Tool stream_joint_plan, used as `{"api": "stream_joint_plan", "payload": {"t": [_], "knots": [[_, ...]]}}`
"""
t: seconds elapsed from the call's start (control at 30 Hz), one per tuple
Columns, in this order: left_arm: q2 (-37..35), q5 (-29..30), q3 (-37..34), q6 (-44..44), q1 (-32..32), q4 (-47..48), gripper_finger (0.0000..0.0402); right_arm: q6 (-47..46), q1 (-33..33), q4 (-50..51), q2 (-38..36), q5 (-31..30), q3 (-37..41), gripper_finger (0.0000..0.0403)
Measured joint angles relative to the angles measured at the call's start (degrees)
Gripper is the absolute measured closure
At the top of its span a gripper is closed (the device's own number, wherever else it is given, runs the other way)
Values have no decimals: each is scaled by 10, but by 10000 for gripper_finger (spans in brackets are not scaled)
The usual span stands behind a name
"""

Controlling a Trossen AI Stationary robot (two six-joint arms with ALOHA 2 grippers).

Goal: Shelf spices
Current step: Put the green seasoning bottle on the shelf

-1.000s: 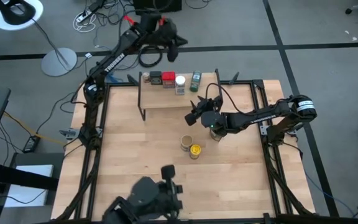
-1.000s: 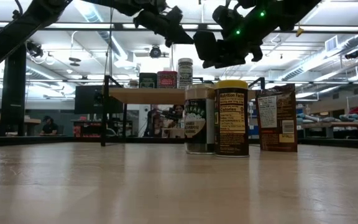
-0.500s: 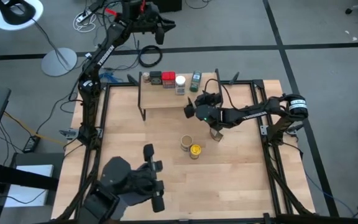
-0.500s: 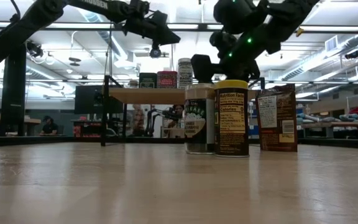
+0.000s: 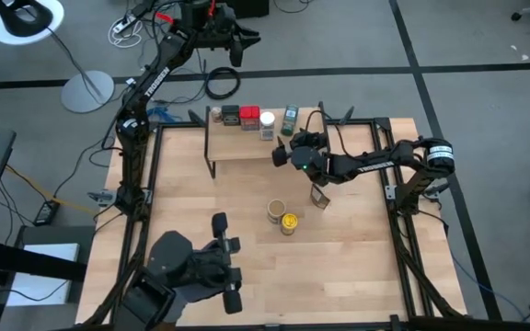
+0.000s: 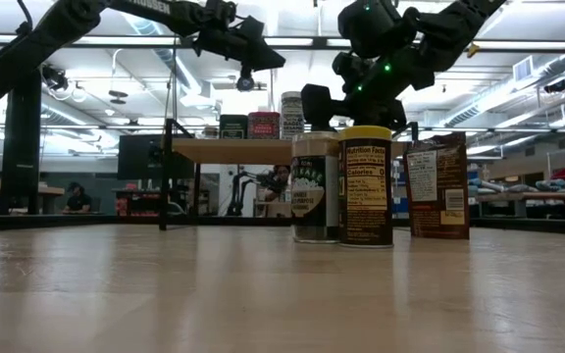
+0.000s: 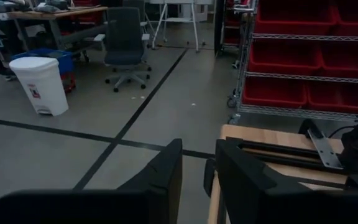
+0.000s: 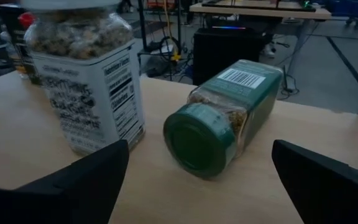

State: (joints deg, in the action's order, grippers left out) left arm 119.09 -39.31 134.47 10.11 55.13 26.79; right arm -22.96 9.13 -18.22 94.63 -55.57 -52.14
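Green jar (image 8: pixel 225 112): lies tipped on its side on the shelf's top board, its green lid toward the right wrist camera and its barcode facing up; touched by nothing.
Green jar and pincer: the right gripper (image 8: pixel 197 171) faces the jar with its two fingers spread wide, one to either side and both clear of the glass (released, grasping nothing).
White-lidded jar (image 8: pixel 82 81): upright just beside the green jar on the same board, printed label facing the wrist camera.
Red tin (image 5: pixel 249 117) and dark tin (image 5: pixel 231 116): side by side on the board, beyond the white-lidded jar and toward the shelf's left end.
Shelf (image 5: pixel 237 147): low rack with a light wooden top, at the far edge of the table (image 5: pixel 201 230).
Right gripper, from above (image 5: pixel 283 156): at the shelf's right end, close to the green jar.
On the table: tan-capped jar (image 5: pixel 275 211) and yellow-lidded jar (image 5: pixel 289 222) touching or nearly so, and the brown canister (image 5: pixel 319 196) near them, all upright in the low view.
Left gripper (image 5: pixel 243 39): raised over the floor well beyond the table's far edge; its fingers (image 7: pixel 166 174) stand slightly apart with nothing between them.
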Motion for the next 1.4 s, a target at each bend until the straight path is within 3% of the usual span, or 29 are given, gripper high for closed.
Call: {"api": "stream_joint_plan", "payload": {"t": [0.43,1.07,1.4], "knots": [[0,0,0,1,0,2,300,-9,32,-2,0,59,0,5],[0,0,0,11,0,20,300,-30,57,-2,0,63,0,9],[0,0,0,14,0,20,300,-30,57,-2,0,63,0,37]]}}
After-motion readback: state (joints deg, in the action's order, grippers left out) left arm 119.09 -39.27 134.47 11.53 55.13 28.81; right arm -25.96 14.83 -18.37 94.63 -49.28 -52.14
